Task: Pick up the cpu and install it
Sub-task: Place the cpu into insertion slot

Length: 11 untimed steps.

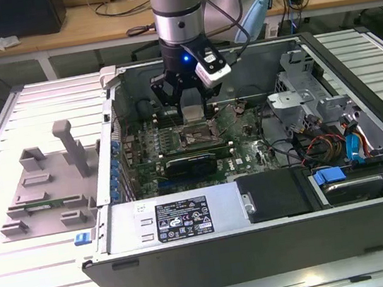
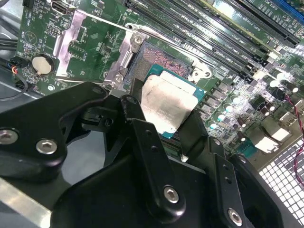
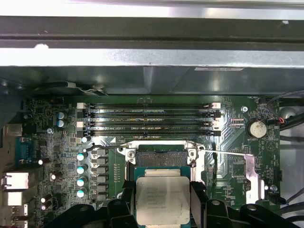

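I see gripper (image 1: 193, 115) clamped on cpu (image 3: 163, 199), one finger (image 2: 142, 137) on each opposite edge. Cpu lies flat, metal lid up; square, no long axis. It hangs over open socket (image 3: 161, 159), partly covering it; contact I cannot tell. Faint print on lid, unreadable. Open computer case (image 1: 263, 247) holds green board (image 3: 223, 183), memory slots (image 3: 149, 118), black card (image 1: 191, 163). White label (image 1: 180, 218) on case, text illegible

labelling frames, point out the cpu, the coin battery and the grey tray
cpu (image 3: 163, 199), first wrist view, middle of metal top
coin battery (image 3: 257, 128), first wrist view, its round face
grey tray (image 1: 62, 189), exterior view, its flat base
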{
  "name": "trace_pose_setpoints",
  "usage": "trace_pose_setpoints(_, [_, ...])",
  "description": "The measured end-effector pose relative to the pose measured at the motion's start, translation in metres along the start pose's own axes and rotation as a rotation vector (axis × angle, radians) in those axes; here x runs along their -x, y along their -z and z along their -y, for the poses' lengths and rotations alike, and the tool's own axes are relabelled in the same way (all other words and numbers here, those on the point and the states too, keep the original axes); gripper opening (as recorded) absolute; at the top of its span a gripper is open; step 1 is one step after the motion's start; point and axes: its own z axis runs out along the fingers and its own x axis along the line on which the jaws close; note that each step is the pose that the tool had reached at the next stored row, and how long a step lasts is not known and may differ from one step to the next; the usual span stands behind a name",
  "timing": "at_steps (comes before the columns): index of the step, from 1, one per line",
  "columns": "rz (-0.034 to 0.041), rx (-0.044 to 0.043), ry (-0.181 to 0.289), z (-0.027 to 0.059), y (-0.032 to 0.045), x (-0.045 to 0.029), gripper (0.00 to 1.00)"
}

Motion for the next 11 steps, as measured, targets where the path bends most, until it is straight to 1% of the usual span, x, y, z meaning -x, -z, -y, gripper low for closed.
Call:
trace_pose_setpoints(8, [-0.0001,0.0000,0.000,0.0000,-0.0013,0.0000,0.55])
trace_pose_setpoints(9, [0.0004,-0.0005,-0.017,0.0000,-0.0013,0.0000,0.55])
trace_pose_setpoints(10, [0.0015,-0.0017,-0.062,0.0000,-0.0014,0.0000,0.55])
trace_pose_setpoints(11, [0.0023,-0.0026,-0.096,0.0000,-0.0015,0.0000,0.55])
